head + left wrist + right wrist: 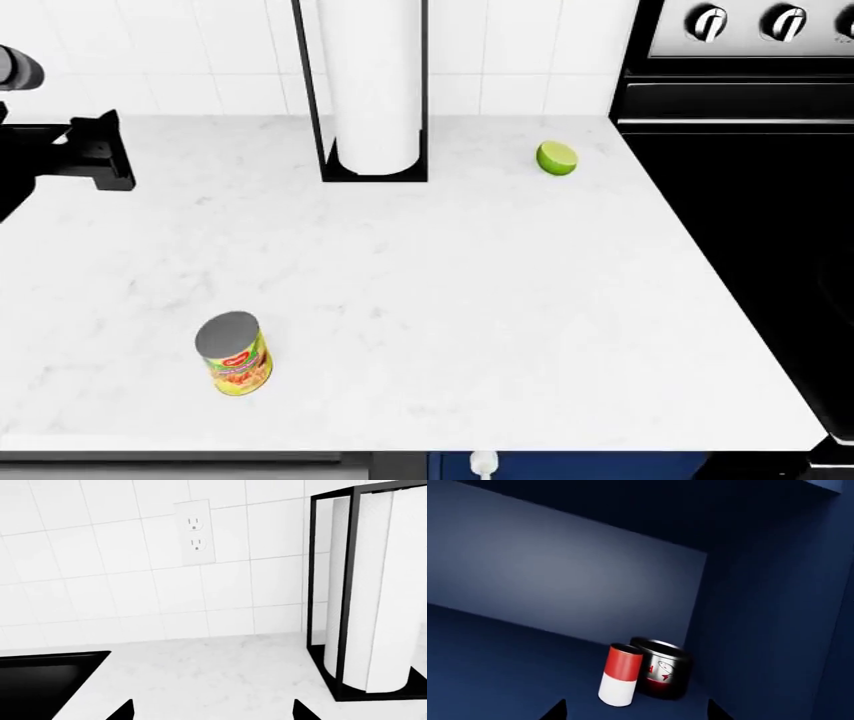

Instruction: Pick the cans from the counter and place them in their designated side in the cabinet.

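Observation:
The yellow-labelled can [234,355] stands upright near the front left of the white counter [467,280]. My left gripper [213,713] is open, with only bare worktop between its dark fingertips [124,711]. In the head view the left arm [74,150] hovers at the far left, well behind that can. The red-and-white can [620,675] stands in the back corner of the dark blue cabinet [560,580], touching a black tin with a fish picture [664,672]. My right gripper [636,713] is open just in front of it, holding nothing. It is out of the head view.
A black-framed paper towel holder [374,95] stands at the back of the counter by the tiled wall. A green lime [557,157] lies near the black stove [747,200] on the right. The left wrist view shows a wall outlet [195,532] and a black recess [40,685].

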Robot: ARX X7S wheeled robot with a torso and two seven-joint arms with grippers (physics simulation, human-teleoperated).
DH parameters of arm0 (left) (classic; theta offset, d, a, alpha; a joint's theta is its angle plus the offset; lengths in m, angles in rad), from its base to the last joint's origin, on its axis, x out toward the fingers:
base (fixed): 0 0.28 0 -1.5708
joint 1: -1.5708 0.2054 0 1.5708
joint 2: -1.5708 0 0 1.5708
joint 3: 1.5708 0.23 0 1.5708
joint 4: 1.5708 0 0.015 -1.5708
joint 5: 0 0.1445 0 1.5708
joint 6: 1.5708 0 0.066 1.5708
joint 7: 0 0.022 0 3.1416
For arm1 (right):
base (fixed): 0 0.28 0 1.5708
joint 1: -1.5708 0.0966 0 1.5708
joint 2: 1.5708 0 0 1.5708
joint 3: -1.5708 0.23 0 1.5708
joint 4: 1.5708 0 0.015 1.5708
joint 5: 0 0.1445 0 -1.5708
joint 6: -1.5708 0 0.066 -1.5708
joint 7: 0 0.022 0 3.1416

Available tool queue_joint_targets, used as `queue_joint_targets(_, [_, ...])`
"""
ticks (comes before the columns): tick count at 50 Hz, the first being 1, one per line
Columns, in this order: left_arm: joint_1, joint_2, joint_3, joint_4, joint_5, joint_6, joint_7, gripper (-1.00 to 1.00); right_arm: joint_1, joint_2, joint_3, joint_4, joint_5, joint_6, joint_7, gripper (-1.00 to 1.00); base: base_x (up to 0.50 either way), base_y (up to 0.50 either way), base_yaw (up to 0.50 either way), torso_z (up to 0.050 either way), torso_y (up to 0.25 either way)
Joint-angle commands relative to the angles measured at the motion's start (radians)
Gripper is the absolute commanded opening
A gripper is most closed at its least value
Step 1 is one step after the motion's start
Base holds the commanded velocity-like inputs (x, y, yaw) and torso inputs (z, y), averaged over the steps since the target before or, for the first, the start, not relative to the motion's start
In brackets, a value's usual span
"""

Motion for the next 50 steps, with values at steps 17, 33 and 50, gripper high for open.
queue_joint_targets(17, [0.018,0.028,0.002,0.011,-0.014,0.018,-0.002,1.00,-0.334,0.096,0.001,-0.754,0.049,0.352,-0.004,1.00,0.00,0.00,0.00,0.000,0.000])
queue_joint_targets(33, [0.052,0.061,-0.005,0.092,-0.042,0.030,-0.006,1.00,-0.468,0.127,0.023,-1.005,0.068,0.480,0.008,1.00,0.00,0.00,0.00,0.000,0.000])
queue_joint_targets(50, [0.092,0.105,-0.069,0.156,-0.077,0.046,-0.030,1.00,-0.617,0.146,0.071,-1.257,0.083,0.610,0.038,1.00,0.00,0.00,0.00,0.000,0.000])
